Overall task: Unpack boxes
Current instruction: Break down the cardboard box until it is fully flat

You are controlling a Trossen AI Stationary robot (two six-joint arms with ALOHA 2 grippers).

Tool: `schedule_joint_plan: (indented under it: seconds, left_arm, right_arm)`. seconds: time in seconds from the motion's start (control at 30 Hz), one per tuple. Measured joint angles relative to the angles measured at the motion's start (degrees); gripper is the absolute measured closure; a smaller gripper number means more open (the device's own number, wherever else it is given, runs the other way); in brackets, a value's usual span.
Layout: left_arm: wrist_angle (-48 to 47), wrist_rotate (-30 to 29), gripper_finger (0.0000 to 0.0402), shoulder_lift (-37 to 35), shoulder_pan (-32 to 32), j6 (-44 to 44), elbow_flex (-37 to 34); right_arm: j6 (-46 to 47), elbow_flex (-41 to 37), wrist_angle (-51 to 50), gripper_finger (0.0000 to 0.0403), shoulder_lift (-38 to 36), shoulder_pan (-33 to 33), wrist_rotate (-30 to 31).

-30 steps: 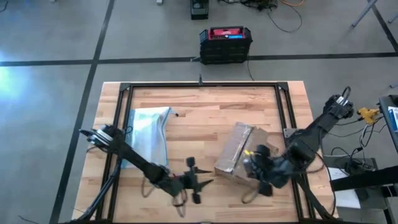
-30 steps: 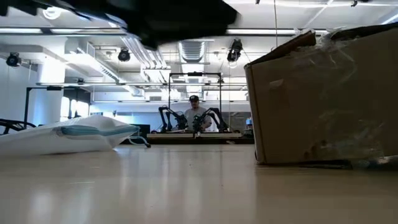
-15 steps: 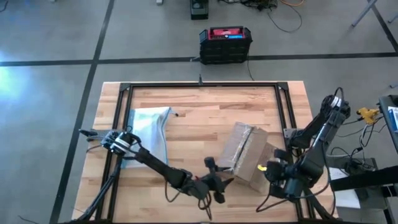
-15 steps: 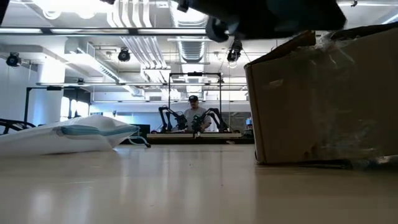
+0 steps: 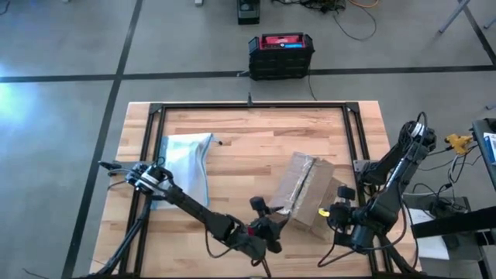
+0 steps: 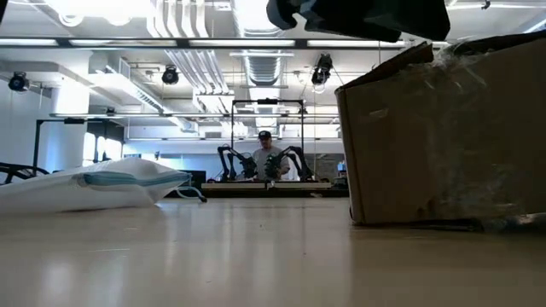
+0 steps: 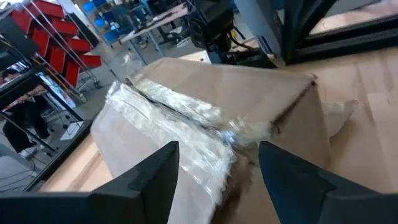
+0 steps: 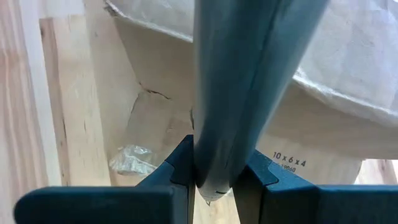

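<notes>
**Taped box at four o'clock, left gripper spread at its near corner**

Your box is plain brown corrugated cardboard, a squat oblong lying skewed at about four o'clock on the pale plank table. A crinkled strip of shiny clear tape runs down its top seam, and one flap edge lifts slightly at a corner.

At nine o'clock you have a flat clear plastic pouch with a blue edge, soft and puffy when seen from the low camera.

Your left arm stretches long and low across the front of the table, elbow near nine o'clock. The left gripper sits just at the box's near corner, fingers spread wide with nothing between them.

Your right arm folds back on itself at five o'clock. The right gripper is beside the box's right edge, its fingers nearly together, pinching a smooth dark tapered tool over the cardboard.
</notes>
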Motion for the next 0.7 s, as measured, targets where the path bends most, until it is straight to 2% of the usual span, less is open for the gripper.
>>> schedule_joint_plan:
  seconds: [0.4,0.7]
  left_arm:
    - [-8.8,-1.5,0.0201,0.3,1.3,-1.2,0.0]
    - [-8.6,-2.9,0.0213,0.3,2.8,-1.4,-0.1]
  right_arm:
    - [-0.2,0.0,1.6,0.0353,0.0,0.0,0.9]
    - [-0.3,0.0,2.4,0.0353,0.0,0.0,1.5]
